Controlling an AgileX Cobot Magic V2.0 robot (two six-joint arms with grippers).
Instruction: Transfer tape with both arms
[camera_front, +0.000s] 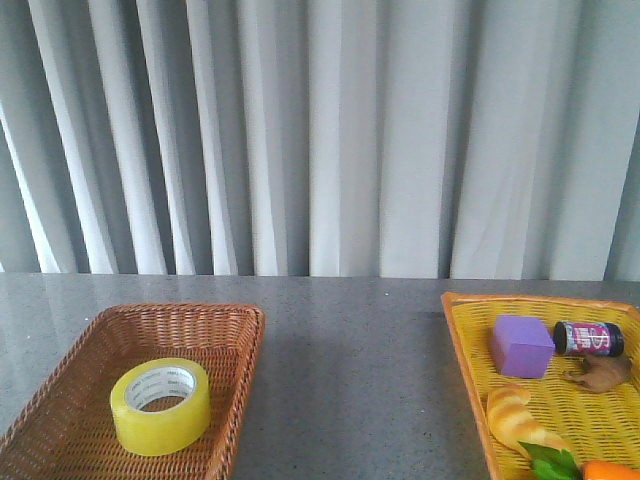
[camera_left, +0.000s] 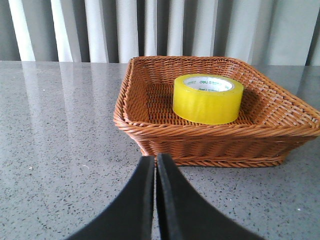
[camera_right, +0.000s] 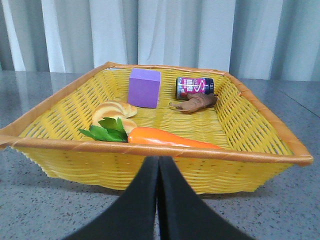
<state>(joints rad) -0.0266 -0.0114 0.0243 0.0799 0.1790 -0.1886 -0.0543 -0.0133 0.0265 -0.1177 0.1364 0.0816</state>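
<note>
The yellow tape roll (camera_front: 161, 405) lies flat in the brown wicker basket (camera_front: 240, 345) at the front left of the table. It also shows in the left wrist view (camera_left: 208, 98), inside that basket (camera_left: 150, 131). My left gripper (camera_left: 154, 159) is shut and empty, in front of the basket's near wall, apart from the tape. My right gripper (camera_right: 159, 160) is shut and empty, just in front of the yellow basket (camera_right: 260, 180). Neither arm shows in the front view.
The yellow basket (camera_front: 463, 340) at the right holds a purple foam block (camera_front: 521, 345), a small dark can (camera_front: 589, 338), a brown toy piece (camera_front: 600, 373), a croissant (camera_front: 520, 418) and a carrot (camera_right: 170, 138). Grey speckled table, white curtain behind.
</note>
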